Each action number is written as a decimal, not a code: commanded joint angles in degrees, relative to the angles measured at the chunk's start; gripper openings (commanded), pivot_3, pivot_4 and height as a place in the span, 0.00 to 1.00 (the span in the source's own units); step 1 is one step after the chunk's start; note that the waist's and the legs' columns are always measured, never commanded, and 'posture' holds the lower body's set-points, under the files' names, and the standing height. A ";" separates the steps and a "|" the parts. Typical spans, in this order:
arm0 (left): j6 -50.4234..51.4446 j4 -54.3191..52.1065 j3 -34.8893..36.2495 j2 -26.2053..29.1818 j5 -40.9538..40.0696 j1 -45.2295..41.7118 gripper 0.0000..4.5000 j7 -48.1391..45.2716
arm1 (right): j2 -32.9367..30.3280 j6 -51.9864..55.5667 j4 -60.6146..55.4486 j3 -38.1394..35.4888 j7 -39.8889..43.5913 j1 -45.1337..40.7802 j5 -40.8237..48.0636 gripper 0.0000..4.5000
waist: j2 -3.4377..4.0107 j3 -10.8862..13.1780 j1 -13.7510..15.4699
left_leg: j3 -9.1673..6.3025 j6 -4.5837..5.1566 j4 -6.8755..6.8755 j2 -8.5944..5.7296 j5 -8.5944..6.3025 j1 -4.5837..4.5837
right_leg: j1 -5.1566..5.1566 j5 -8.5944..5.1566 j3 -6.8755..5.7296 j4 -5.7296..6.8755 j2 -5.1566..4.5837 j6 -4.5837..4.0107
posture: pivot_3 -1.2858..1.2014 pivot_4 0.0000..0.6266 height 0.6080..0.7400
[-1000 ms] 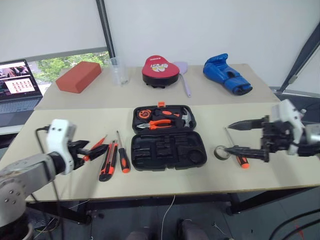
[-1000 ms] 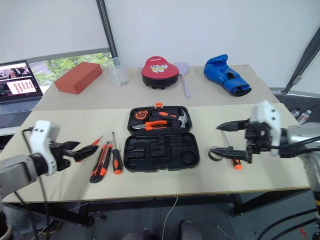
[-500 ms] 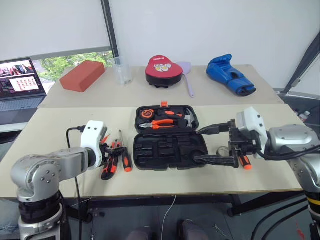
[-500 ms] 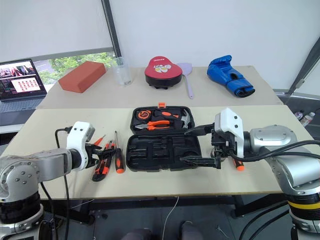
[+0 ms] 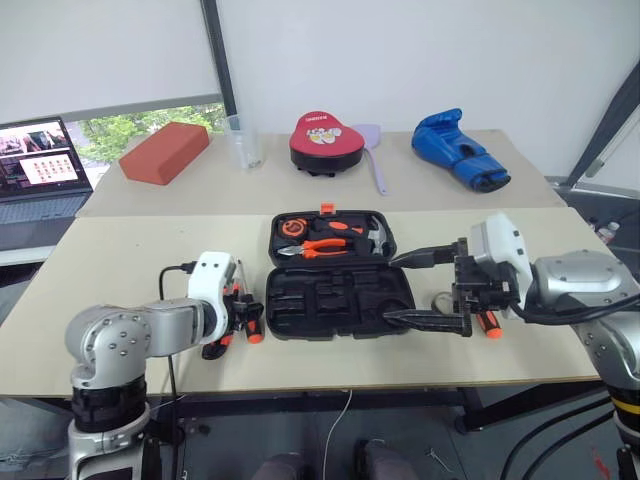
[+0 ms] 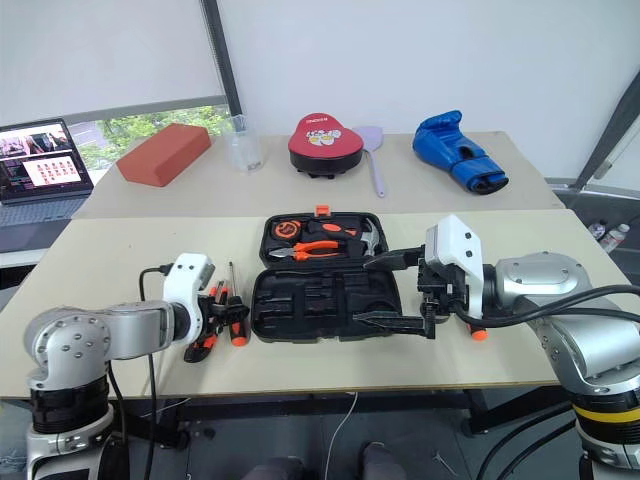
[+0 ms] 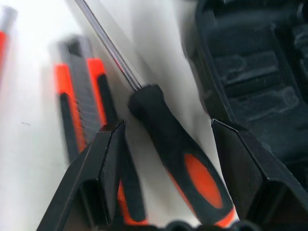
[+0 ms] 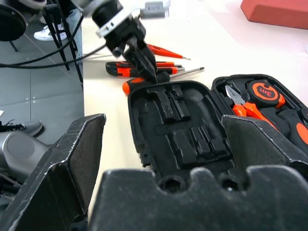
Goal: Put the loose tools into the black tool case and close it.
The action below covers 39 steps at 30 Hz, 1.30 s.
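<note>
Lying open at the table's (image 5: 130, 255) centre: black tool case (image 5: 338, 300), empty moulded half nearest, pliers (image 5: 322, 248) in the far half. Hovering over the case's right edge: right gripper (image 5: 400, 290), fingers spread wide, grasping nothing. Straddling, at the case's left, the handle of a black-and-orange screwdriver (image 7: 178, 159): left gripper (image 7: 168, 183), fingers parted either side, not yet clenched. Resting just left of that: utility knife (image 7: 84, 103)
</note>
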 commanded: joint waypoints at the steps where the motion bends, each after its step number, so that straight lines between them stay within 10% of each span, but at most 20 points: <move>1: 0.22 2.12 -1.50 -0.89 1.05 -0.87 0.67 0.17 | -0.20 0.45 -2.11 -0.93 -0.15 -0.69 1.45 1.00 | 0.00 0.00 0.05 | 0.00 0.00 0.00 0.00 0.00 0.00 | 0.00 0.00 0.01 0.00 -0.01 0.00 | 0.52 0.24 1.00; 4: 0.22 4.70 -1.97 -1.86 3.23 -0.90 0.67 -0.34 | 0.00 0.46 -2.26 -0.72 -0.25 -0.74 1.39 1.00 | 0.02 -0.02 0.52 | 0.00 0.00 0.04 -0.01 0.00 0.03 | 0.04 0.00 0.02 0.03 -0.01 0.00 | 0.52 0.24 1.00; 12: 0.22 7.70 0.70 -2.81 5.63 -1.79 0.19 -2.23 | 0.35 0.71 -2.89 -1.25 -0.94 -0.24 1.89 1.00 | 0.02 -0.05 0.65 | 0.00 -0.08 0.05 0.00 0.05 0.07 | 0.06 -0.01 0.06 0.10 -0.01 0.02 | 0.52 0.24 1.00; 24: -0.62 11.82 -1.68 14.15 4.46 -19.15 0.18 -10.06 | -0.37 0.56 -2.07 -1.94 -1.04 0.54 1.60 1.00 | -0.39 0.19 0.55 | -0.03 -0.16 0.03 0.03 0.09 -0.03 | -0.09 -0.01 -0.01 0.15 0.02 0.01 | 0.52 0.24 1.00; 31: -37.06 6.37 -25.58 29.79 21.71 -20.82 0.18 -49.37 | 0.38 0.79 -0.70 -1.94 -2.24 0.94 1.30 1.00 | -0.53 0.30 0.15 | -0.03 -0.17 -0.17 -0.11 0.10 -0.05 | -0.11 -0.01 -0.11 0.04 -0.05 -0.02 | 0.52 0.24 1.00; 39: -67.56 22.48 -41.67 23.15 40.54 -24.91 0.18 -75.30 | 1.95 1.26 1.21 -3.05 -6.10 2.40 0.95 1.00 | -0.55 0.32 -0.05 | -0.03 -0.19 -0.19 -0.06 0.12 -0.06 | 0.02 0.00 -0.12 -0.35 -0.08 -0.06 | 0.52 0.24 1.00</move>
